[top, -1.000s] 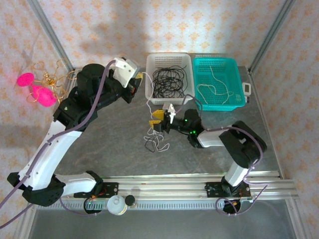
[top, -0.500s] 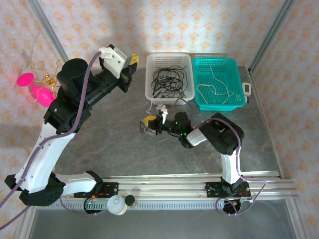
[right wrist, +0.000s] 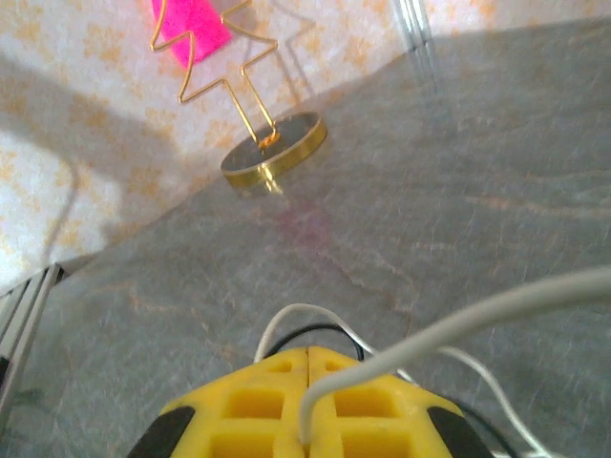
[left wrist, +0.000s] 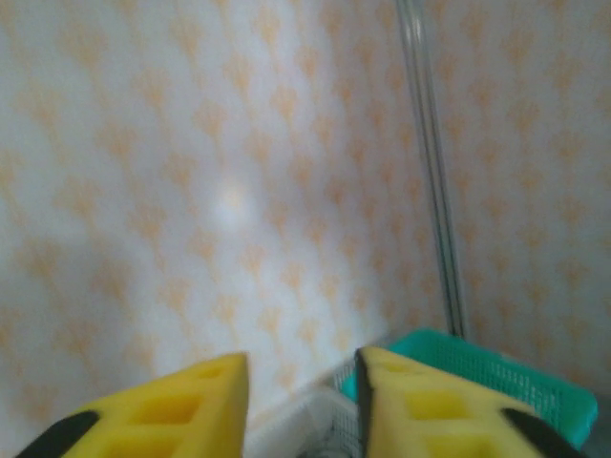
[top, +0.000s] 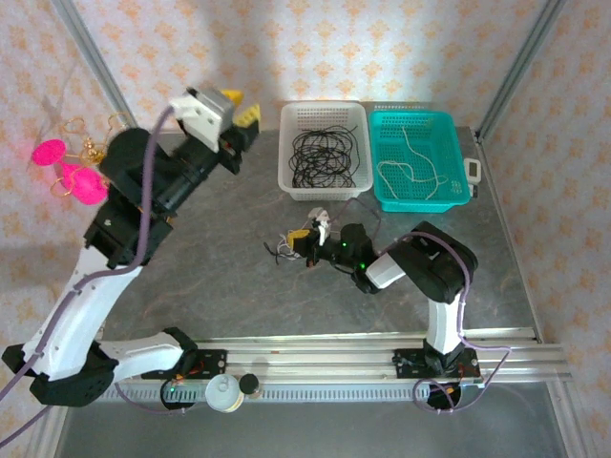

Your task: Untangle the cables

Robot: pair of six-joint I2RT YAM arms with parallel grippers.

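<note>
My right gripper (right wrist: 307,370) is clamping fully shut on a white cable (right wrist: 449,324). The cable is coming out from between the yellow fingers and running up and to the right across the wrist view. Just past the fingertips a black cable (right wrist: 320,331) is curling on the table (right wrist: 458,191), close against a white loop. I cannot tell whether the two are crossing underneath the fingers.

From above, this arm is lying low and reaching leftward, so the loose tangle (top: 283,252) is sitting right at its tips, on their left, about mid-table. That is the relation I am steering by: the knot is leftward of the pinch, while the gripped white length is trailing back toward the arm's own side.

My left gripper (top: 239,107) is hanging high at the back left, well apart from the tangle. Its jaws are standing partly open with nothing between them, and its camera is facing the wall. The right arm is plainly the nearer one.

Farther back, the white basket (top: 286,176) is sitting almost straight beyond the tangle, already holding a heap of black cables (top: 323,155). The teal basket (top: 456,196) is touching it on the right, with a pale cord (top: 412,172) inside.

I am judging that the white cable is bound for the teal basket. That means drawing it back and to the right, away from the black loop, and watching that the black one is not being dragged along.
</note>
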